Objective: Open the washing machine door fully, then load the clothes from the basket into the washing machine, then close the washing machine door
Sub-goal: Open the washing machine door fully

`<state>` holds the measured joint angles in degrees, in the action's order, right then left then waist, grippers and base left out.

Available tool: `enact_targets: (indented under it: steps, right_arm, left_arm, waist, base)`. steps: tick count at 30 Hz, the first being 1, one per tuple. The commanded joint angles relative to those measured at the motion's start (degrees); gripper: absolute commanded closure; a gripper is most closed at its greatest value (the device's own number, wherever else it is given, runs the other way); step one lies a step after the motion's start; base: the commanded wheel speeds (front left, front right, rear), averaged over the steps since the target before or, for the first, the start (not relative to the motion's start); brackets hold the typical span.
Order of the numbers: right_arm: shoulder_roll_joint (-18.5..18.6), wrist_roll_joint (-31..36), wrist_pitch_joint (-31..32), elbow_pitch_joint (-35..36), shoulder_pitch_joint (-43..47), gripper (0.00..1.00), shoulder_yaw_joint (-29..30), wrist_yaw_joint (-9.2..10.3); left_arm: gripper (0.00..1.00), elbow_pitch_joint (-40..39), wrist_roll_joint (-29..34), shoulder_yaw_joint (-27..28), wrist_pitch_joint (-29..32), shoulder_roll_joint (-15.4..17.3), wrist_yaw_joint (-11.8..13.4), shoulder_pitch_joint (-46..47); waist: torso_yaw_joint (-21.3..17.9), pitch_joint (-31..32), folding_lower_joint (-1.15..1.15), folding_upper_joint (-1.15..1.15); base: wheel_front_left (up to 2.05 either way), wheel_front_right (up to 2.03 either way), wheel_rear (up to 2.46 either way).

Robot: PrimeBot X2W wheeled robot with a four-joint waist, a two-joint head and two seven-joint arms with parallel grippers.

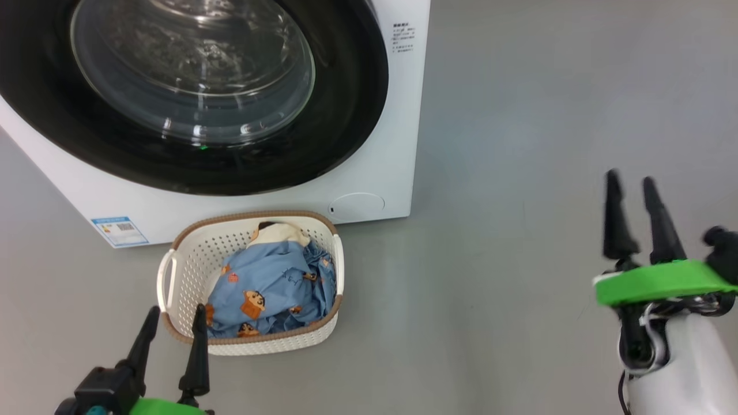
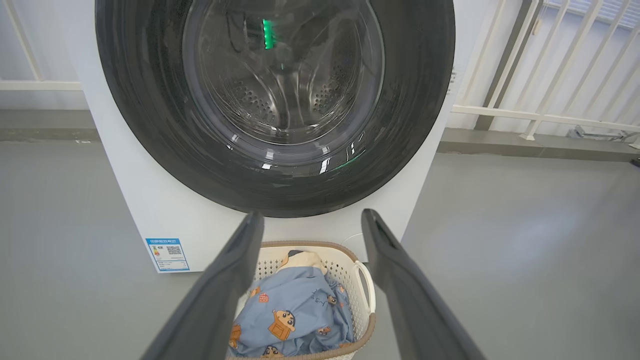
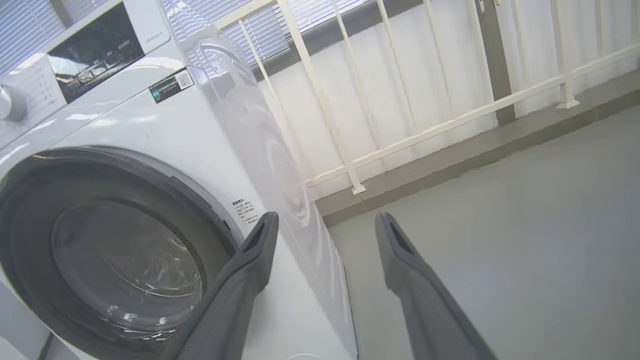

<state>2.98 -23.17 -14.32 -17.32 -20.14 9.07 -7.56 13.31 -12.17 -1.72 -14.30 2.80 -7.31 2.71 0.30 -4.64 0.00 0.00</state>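
Observation:
The white washing machine [image 1: 398, 104] stands ahead, its round black-ringed door [image 1: 190, 92] shut flat against the front. On the floor before it sits the cream basket [image 1: 184, 276] holding light-blue printed clothes [image 1: 271, 288] and a cream piece. My left gripper [image 1: 176, 314] is open and empty at the basket's near left corner, fingers pointing toward the machine. My right gripper [image 1: 631, 181] is open and empty, well off to the right over bare floor. The left wrist view looks at the door [image 2: 275, 195] and the basket [image 2: 367, 285]; the right wrist view shows the door [image 3: 125, 260] from the side.
Grey floor [image 1: 519, 259] spreads to the right of the machine. A white railing [image 3: 425, 130] and a low grey kerb run behind it. A blue sticker [image 1: 120, 229] marks the machine's lower left and a round flap [image 1: 357, 206] its lower right.

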Motion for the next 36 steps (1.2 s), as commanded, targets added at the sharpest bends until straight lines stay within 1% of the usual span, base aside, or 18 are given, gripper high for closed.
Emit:
enact_targets:
  steps: [1,3,4,5,6,7,8,11,20,25,29,30,36]
  right_arm:
    - [-0.1,-4.8,-0.7,0.2,-3.0,0.0,-0.8,0.08]
    - [-0.1,-12.4,-0.7,-1.7,-5.0,0.0,0.0,0.08]
    - [-0.1,-14.3,-0.7,-2.2,-5.9,0.0,-0.3,0.08]
    - [-0.1,-17.9,-0.7,-3.0,-6.8,0.21,-0.6,0.08]
    - [-0.1,-21.5,-0.7,-4.0,-7.8,0.57,-0.8,0.08]
    - [-0.1,-23.3,-0.7,-4.6,-8.7,0.89,-1.3,0.08]
    - [-0.1,-25.6,-0.4,-5.1,-9.6,1.0,-1.8,0.08]
    - [-0.1,-30.9,0.9,-6.0,-11.9,1.0,-2.5,0.08]
    - [0.2,-40.9,5.3,-7.8,-17.2,1.0,-2.4,0.08]
    - [0.3,-44.6,8.5,-9.4,-21.1,1.0,-2.0,0.08]
    - [1.0,-46.0,12.2,-10.3,-24.2,1.0,-2.9,0.08]
    - [1.0,-46.0,12.2,-10.3,-24.2,1.0,-2.9,0.08]
    - [0.8,-51.4,19.6,-12.1,-28.4,1.0,-2.7,0.08]
  left_arm:
    - [0.0,-1.8,0.5,1.7,-0.7,0.9,-0.2,2.4]
    - [0.0,-2.0,0.6,1.6,-0.7,0.9,-0.2,2.7]
    - [0.0,-2.1,0.6,1.6,-0.7,0.9,-0.2,2.9]
    - [0.0,-2.1,0.6,1.6,-0.7,0.9,-0.2,3.1]
    - [0.0,-2.2,0.6,1.5,-0.7,0.9,-0.2,3.2]
    - [0.0,-2.2,0.6,1.5,-0.7,0.9,-0.2,3.4]
    - [0.0,-2.3,0.6,1.5,-0.7,0.9,-0.2,3.6]
    - [0.0,-2.3,0.6,1.4,-0.7,0.8,-0.2,4.0]
    - [0.0,-2.5,0.4,1.0,-0.7,0.6,-0.2,5.2]
    - [0.0,-3.1,0.4,0.6,-0.7,0.5,-0.2,6.2]
    - [0.0,-3.5,0.2,0.4,-0.7,0.4,-0.2,7.2]
    - [0.0,-3.5,0.2,0.4,-0.7,0.4,-0.2,7.2]
    - [0.0,-3.9,-0.1,0.3,-0.7,0.2,-0.2,8.9]
  waist:
    - [0.3,-0.8,0.0,0.0]
    - [0.5,-1.4,0.0,0.0]
    - [0.5,-1.8,0.0,0.0]
    - [0.6,-2.1,0.0,0.0]
    - [0.7,-2.4,0.0,0.0]
    - [0.8,-2.7,0.0,0.0]
    - [0.9,-3.0,0.0,0.0]
    - [1.1,-3.8,0.0,0.0]
    - [1.9,-6.3,0.0,0.0]
    - [2.2,-8.5,0.0,0.0]
    - [2.6,-10.5,0.0,0.0]
    - [2.6,-10.5,0.0,0.0]
    - [3.3,-13.4,0.0,0.0]
  base:
    - [0.0,0.0,0.0]
    - [0.0,0.0,0.0]
    - [0.0,0.0,0.0]
    - [0.0,0.0,0.0]
    - [0.0,0.0,0.0]
    - [0.0,0.0,0.0]
    - [0.0,0.0,0.0]
    - [0.0,0.0,0.0]
    - [0.0,0.0,0.0]
    - [0.0,0.0,0.0]
    - [0.0,0.0,0.0]
    - [0.0,0.0,0.0]
    - [0.0,0.0,0.0]
